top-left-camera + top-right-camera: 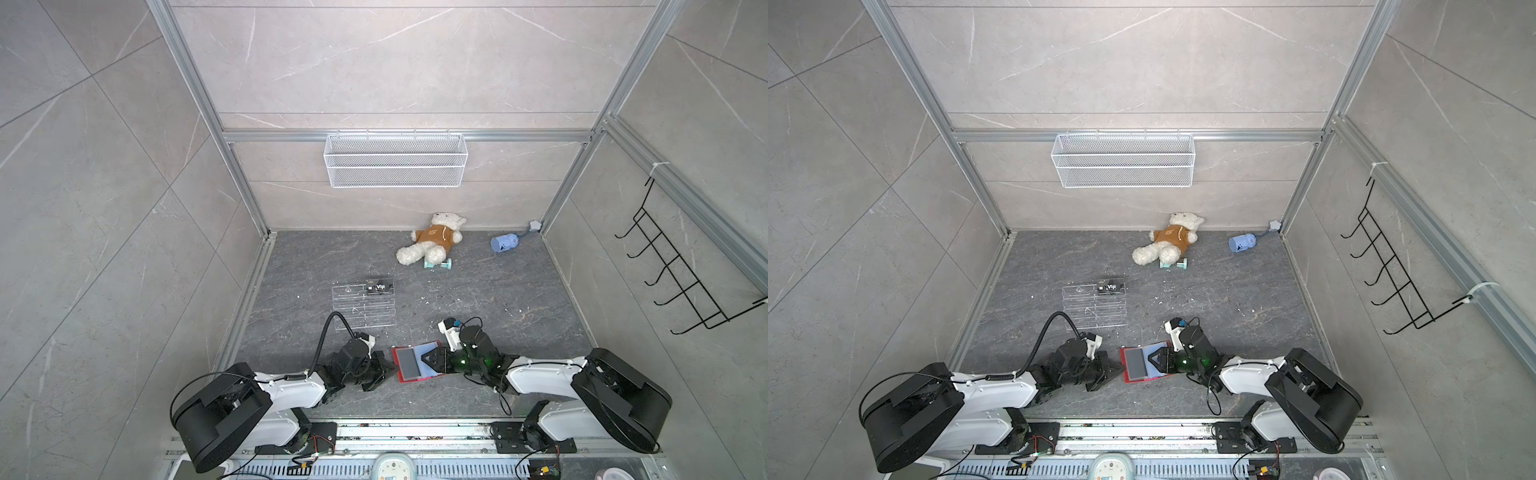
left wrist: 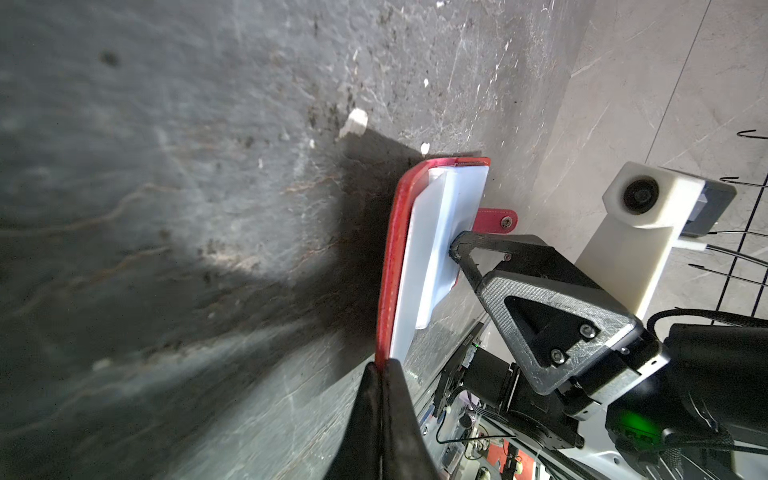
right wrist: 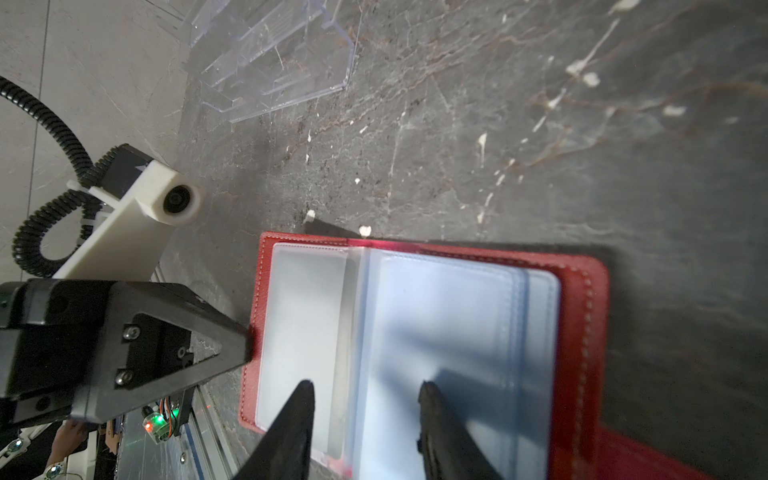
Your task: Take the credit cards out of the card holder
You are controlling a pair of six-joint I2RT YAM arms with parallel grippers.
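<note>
The red card holder [image 1: 428,347] [image 1: 1142,379] lies open on the dark table, its pale plastic sleeves [image 3: 436,316] facing up. In both top views one sleeve holds a dark grey rectangle [image 1: 406,362] that may be one of the credit cards. My left gripper [image 1: 386,368] [image 2: 381,368] is shut on the card holder's red cover edge [image 2: 392,249]. Over the sleeves my right gripper [image 1: 424,360] [image 3: 365,386] is open, with one fingertip [image 2: 455,249] against a sleeve page. A black "Vip" credit card [image 1: 380,287] [image 1: 1111,287] stands in the clear acrylic rack [image 1: 361,309].
The clear rack [image 3: 274,54] stands just behind the left arm. A teddy bear [image 1: 432,241], a teal dumbbell [image 1: 438,264] and a blue bottle [image 1: 505,242] lie at the back. A wire basket [image 1: 395,160] hangs on the back wall and black hooks [image 1: 673,282] on the right wall.
</note>
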